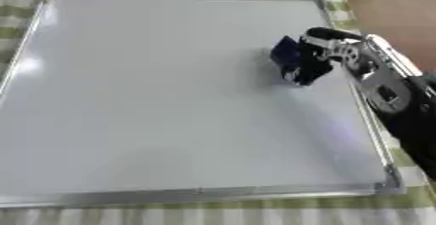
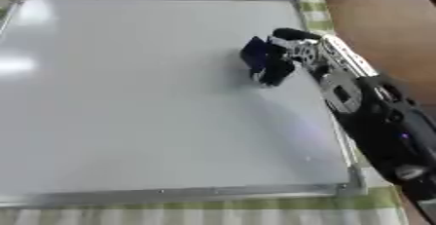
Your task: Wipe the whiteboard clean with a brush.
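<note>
Fingers of the right hand curl down round a dark blue brush, thumb side up top; brush is clasped in that hand and sits on the whiteboard, upper-right part of the board, near its right edge but apart from the frame; dark shadow just under the brush on the white surface. Behind the hand, silver wrist links then a black forearm run back to the lower right corner, crossing over the board's right rim. Board is large, silver-framed, fills most of both views; surface looks plain white w/ soft light glare at the left side; no marks I can make out. Board lies on a green-and-white striped cloth, showing along the near edge and far right corner; brown tabletop at upper right beyond the cloth. Left hand shows in neither view.
</note>
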